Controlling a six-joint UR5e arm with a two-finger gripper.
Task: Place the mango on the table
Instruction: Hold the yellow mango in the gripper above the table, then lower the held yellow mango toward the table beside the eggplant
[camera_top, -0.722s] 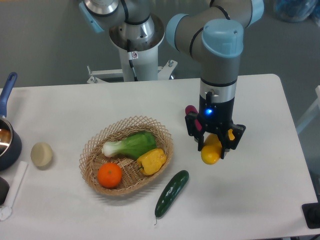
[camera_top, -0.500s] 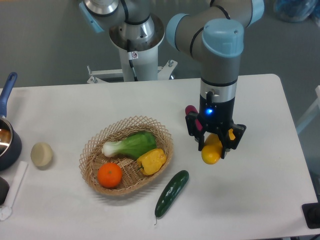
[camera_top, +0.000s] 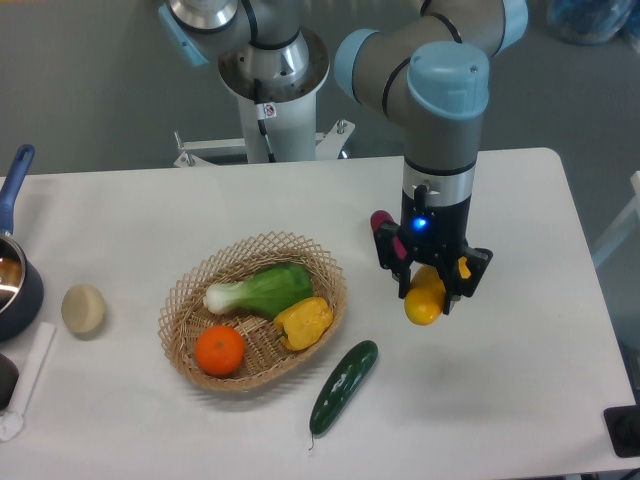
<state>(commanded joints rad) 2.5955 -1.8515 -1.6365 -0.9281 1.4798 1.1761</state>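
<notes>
The yellow mango (camera_top: 424, 300) hangs between the black fingers of my gripper (camera_top: 430, 291), its lower end showing below them. The gripper is shut on it and points down at a slant over the white table (camera_top: 520, 330), to the right of the wicker basket (camera_top: 252, 310). The mango hangs above the tabletop, though I cannot tell how far. The upper part of the mango is hidden by the gripper body.
The basket holds a bok choy (camera_top: 262, 289), a yellow bell pepper (camera_top: 302, 321) and an orange (camera_top: 219, 350). A cucumber (camera_top: 343, 385) lies in front of the basket. A dark red object (camera_top: 384, 224) lies behind the gripper. A pale round item (camera_top: 83, 308) and a pot (camera_top: 14, 280) are at the left.
The gripper with the mango has shifted very slightly to the right. Nothing else has moved.
</notes>
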